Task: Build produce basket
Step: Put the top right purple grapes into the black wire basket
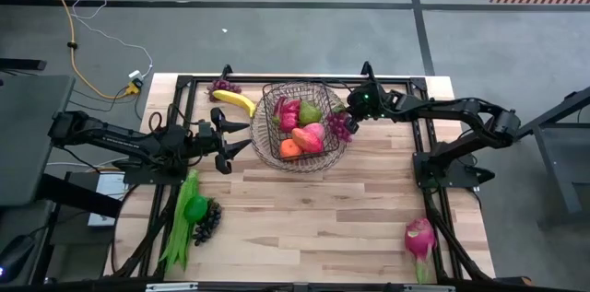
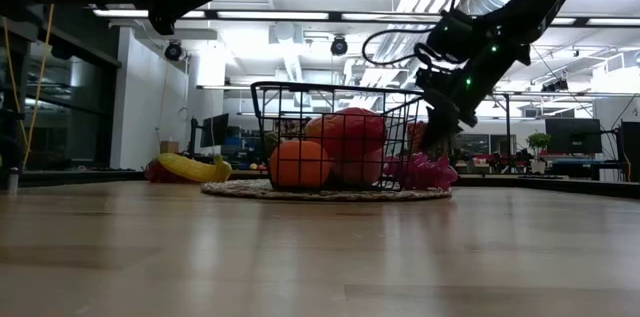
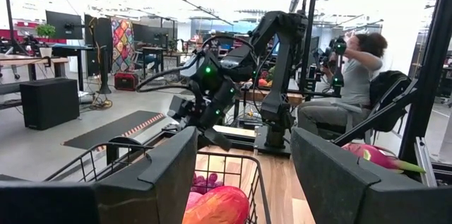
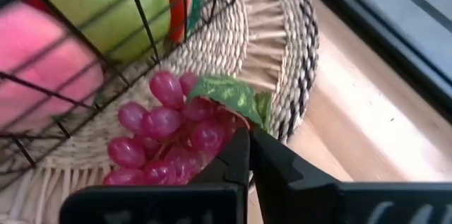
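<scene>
Pale wooden planks make up the surface [image 1: 369, 200]. From above, the dark wire-mesh basket [image 1: 277, 99] sits near its far edge, holding rounded produce [image 1: 309, 133]. Left gripper [image 1: 224, 143] hovers beside it, fingers apart. The right wrist view shows the right gripper [image 4: 247, 143] clamped on glossy purple grapes [image 4: 159, 143] over a woven wicker tray [image 4: 282, 54].

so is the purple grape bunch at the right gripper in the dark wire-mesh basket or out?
Out. The purple grape bunch lies on the woven tray outside the basket wall, right gripper shut on it.
</scene>
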Controlling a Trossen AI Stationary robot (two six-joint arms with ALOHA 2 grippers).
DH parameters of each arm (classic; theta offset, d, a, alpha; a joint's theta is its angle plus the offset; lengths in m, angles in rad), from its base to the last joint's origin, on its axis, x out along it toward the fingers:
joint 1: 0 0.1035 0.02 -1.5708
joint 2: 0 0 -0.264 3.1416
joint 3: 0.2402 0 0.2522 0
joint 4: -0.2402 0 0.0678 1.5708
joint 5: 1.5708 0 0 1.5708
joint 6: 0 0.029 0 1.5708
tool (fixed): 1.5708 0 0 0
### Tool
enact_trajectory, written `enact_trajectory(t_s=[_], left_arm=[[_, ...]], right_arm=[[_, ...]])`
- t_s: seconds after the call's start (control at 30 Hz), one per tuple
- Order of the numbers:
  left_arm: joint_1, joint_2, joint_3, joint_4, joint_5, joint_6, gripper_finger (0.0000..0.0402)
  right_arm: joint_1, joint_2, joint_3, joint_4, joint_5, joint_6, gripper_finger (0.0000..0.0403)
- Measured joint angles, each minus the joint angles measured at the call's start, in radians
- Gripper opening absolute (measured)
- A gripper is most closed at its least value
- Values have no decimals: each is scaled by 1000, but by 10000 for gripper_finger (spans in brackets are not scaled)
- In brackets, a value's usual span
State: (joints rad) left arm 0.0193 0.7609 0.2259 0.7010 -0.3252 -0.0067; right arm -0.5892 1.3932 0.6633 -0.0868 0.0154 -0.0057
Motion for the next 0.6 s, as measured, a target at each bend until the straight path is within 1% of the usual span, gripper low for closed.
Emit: enact_trajectory(t_s=[0.1, 0.27, 0.4, 0.6], left_arm=[[0, 0, 0, 0, 0, 0, 217], [0, 0, 0, 0, 0, 2, 217], [0, 0, 0, 0, 0, 1, 217], [0, 0, 0, 0, 0, 0, 217]], right_arm=[[0, -33, 15, 0, 0, -2, 2], [2, -132, 54, 0, 0, 1, 1], [25, -203, 86, -5, 0, 1, 1], [62, -259, 141, -8, 0, 0, 0]])
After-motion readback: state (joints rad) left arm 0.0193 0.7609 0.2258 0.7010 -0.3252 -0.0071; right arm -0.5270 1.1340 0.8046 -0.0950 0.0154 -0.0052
